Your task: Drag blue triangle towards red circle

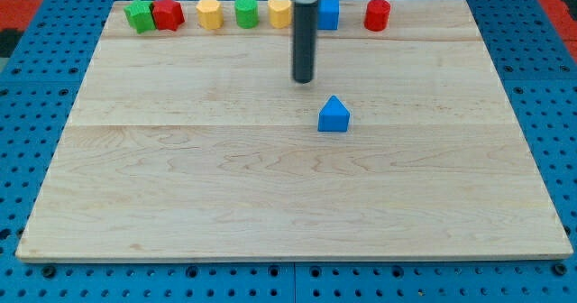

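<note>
I am standing my tip point(304, 80) on a pale wooden board point(180, 186), which is lying on a blue perforated base point(36, 114) with a strip of red showing at the view's top right corner. I am carrying no jaws, only a straight dark rod, and it is gripping nothing. The small blue triangle block point(334, 114) is sitting near the board's middle, just below and to the view's right of my tip, apart from it. The red circle block point(377, 14) is resting in the top row, beside a blue cube point(329, 13), two yellow blocks point(209, 13) point(279, 13), a green cylinder point(246, 12), a red star point(168, 13) and a green star point(139, 15)
</note>
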Controlling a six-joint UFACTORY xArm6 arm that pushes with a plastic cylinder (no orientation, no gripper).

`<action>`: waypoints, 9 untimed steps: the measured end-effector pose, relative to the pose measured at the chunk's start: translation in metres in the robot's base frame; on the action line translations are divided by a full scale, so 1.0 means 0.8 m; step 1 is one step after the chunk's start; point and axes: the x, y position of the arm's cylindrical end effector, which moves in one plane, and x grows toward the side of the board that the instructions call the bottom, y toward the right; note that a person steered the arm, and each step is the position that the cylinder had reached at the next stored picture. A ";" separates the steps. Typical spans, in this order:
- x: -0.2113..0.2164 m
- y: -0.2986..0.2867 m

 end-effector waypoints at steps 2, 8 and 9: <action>0.082 0.059; 0.089 0.163; 0.057 0.164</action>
